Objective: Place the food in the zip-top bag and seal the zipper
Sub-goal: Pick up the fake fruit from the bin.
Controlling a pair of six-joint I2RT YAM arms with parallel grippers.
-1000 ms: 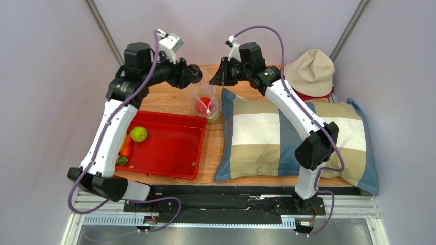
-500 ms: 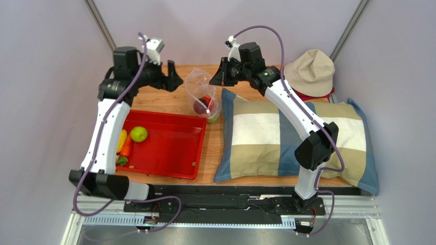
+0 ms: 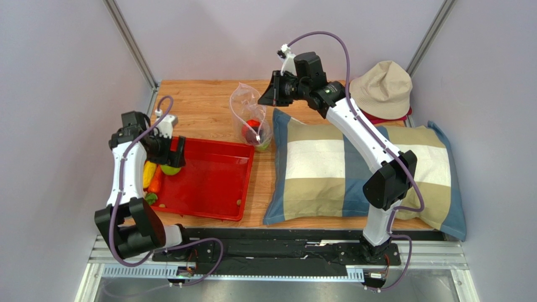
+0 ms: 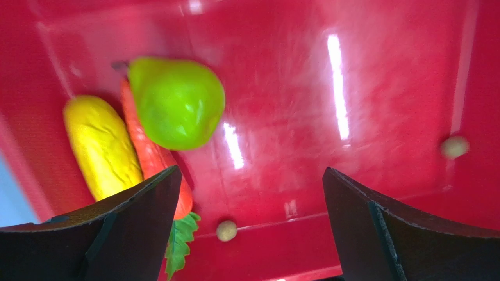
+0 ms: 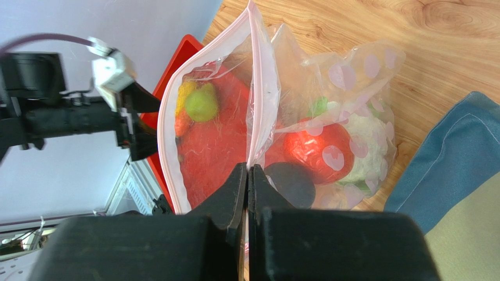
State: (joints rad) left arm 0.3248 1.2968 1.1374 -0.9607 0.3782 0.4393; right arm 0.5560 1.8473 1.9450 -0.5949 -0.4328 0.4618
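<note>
Pale lilac walls close in a wooden table (image 3: 202,107), where a red tray (image 3: 217,182) sits left of a checked pillow (image 3: 353,170). By the pillow's far left corner the zip-top bag (image 3: 249,116) stands upright, mouth agape, its zipper (image 5: 261,88) unsealed. Right gripper (image 5: 247,171) has its jaws pressed together on the bag's top edge. Inside lie the red-orange fruit (image 5: 317,153), dark round fruit (image 5: 291,185) and cauliflower (image 5: 373,140). Left gripper (image 4: 249,175) hovers over the tray, jaws wide apart, gripping nothing; green pear (image 4: 176,102), carrot (image 4: 154,157) and yellow banana-like piece (image 4: 102,146) lie together in the tray's left part
</note>
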